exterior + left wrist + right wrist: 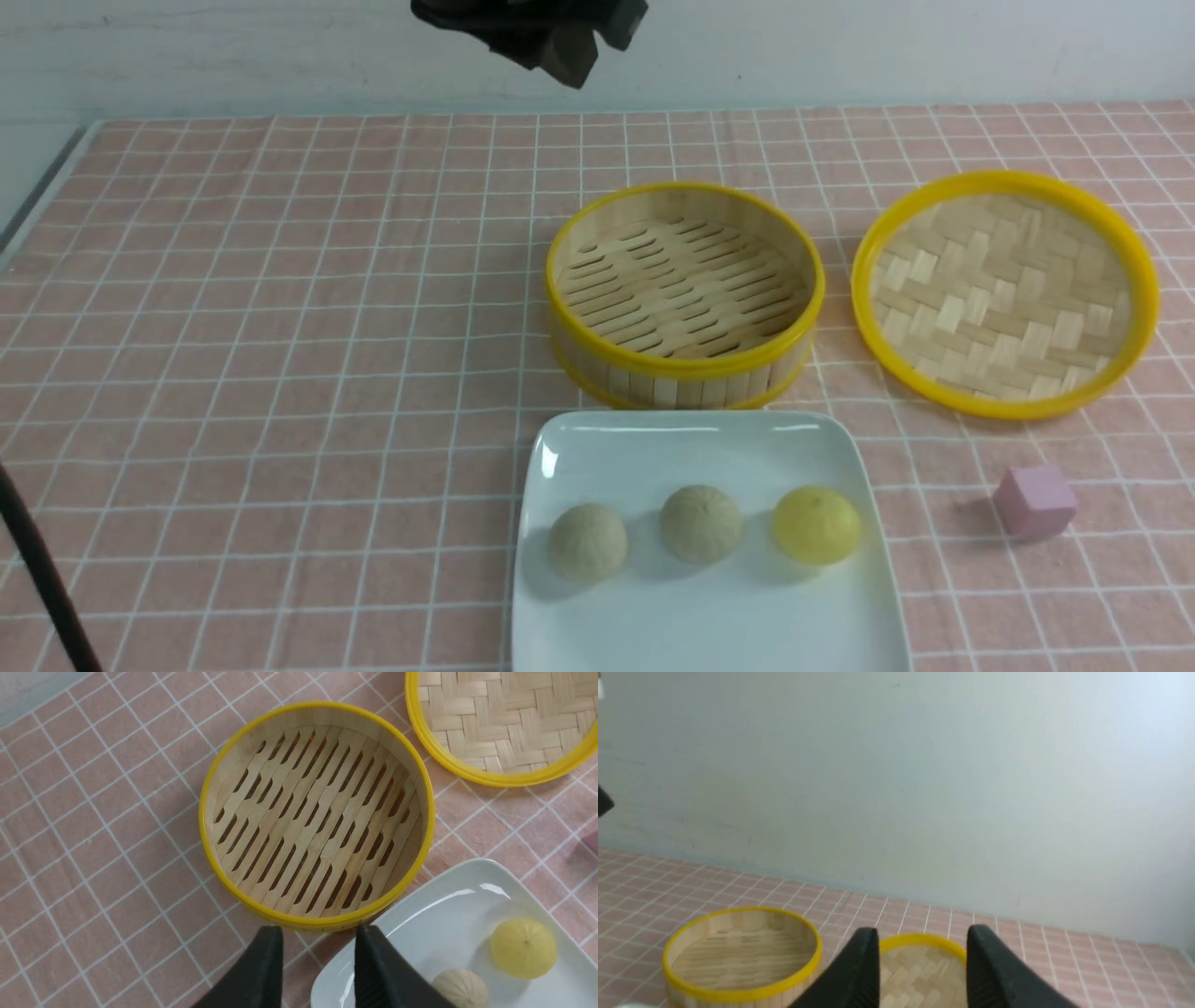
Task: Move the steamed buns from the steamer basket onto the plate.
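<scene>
Tabletop: a pink checked cloth covered it. It carried everything, with wide bare cloth on the robot's left and nothing lying across any path.
Plate: the white square plate sat nearest the robot, just beside the steamer basket's front wall. All three steamed buns rested on it, so the transfer looked complete.
Woven tray: this shallow yellow-rimmed tray lay to the right of the basket, close by but apart from it. It held nothing and blocked nothing.
Steamer basket: it stood upright behind the plate. Its slatted floor was bare in both the front and left wrist views, so no bun was left to lift.
Left gripper: it hung high over the basket's near rim with its jaws apart and nothing between them.
Right gripper: it was raised and pointed towards the back wall, its jaws apart and empty. It was out of the front view.
Steamed buns: two beige ones and a yellow one sat in a row, apart from each other.
Pink cube: it sat on the cloth to the right of the plate, no part of the job.
Remaining: judging by this, only drawing the arms back.
</scene>
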`<state>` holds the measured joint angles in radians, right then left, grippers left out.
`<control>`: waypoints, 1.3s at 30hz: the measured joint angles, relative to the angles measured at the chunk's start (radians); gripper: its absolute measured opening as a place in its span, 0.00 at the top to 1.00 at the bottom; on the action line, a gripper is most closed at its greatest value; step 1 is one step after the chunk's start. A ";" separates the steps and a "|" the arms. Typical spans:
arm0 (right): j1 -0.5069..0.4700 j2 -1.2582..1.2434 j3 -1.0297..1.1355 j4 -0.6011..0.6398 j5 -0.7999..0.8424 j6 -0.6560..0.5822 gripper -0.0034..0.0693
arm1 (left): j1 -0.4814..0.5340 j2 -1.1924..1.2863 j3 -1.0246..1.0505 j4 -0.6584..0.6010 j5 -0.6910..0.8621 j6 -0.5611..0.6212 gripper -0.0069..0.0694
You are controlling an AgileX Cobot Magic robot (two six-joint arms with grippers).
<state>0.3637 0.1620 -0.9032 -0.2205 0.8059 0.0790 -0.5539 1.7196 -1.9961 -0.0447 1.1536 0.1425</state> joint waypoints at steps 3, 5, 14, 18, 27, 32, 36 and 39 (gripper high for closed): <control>0.000 -0.105 0.054 0.098 0.097 0.000 0.57 | 0.000 0.000 0.000 0.000 -0.023 0.000 0.59; 0.000 -0.159 0.102 0.175 0.096 -0.002 0.57 | 0.000 0.000 0.000 0.000 -0.032 0.000 0.59; 0.000 -0.186 0.345 0.358 0.026 -0.203 0.57 | 0.000 0.000 0.000 -0.015 -0.031 0.000 0.59; 0.000 -0.186 0.469 0.431 -0.121 -0.272 0.58 | 0.000 0.000 0.000 -0.034 -0.027 0.000 0.59; 0.000 -0.183 0.666 0.419 -0.361 -0.281 0.58 | 0.000 0.000 0.000 -0.044 -0.027 0.000 0.59; 0.000 -0.183 0.718 0.390 -0.369 -0.281 0.58 | 0.000 0.000 0.000 -0.046 -0.027 0.000 0.59; 0.000 -0.183 0.721 0.388 -0.364 -0.281 0.58 | 0.000 0.000 0.000 -0.046 -0.030 0.000 0.59; 0.000 -0.183 0.721 0.388 -0.364 -0.281 0.58 | 0.000 0.000 0.000 -0.046 -0.030 0.000 0.59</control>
<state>0.3637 -0.0207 -0.1822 0.1675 0.4415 -0.2022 -0.5539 1.7196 -1.9961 -0.0908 1.1231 0.1425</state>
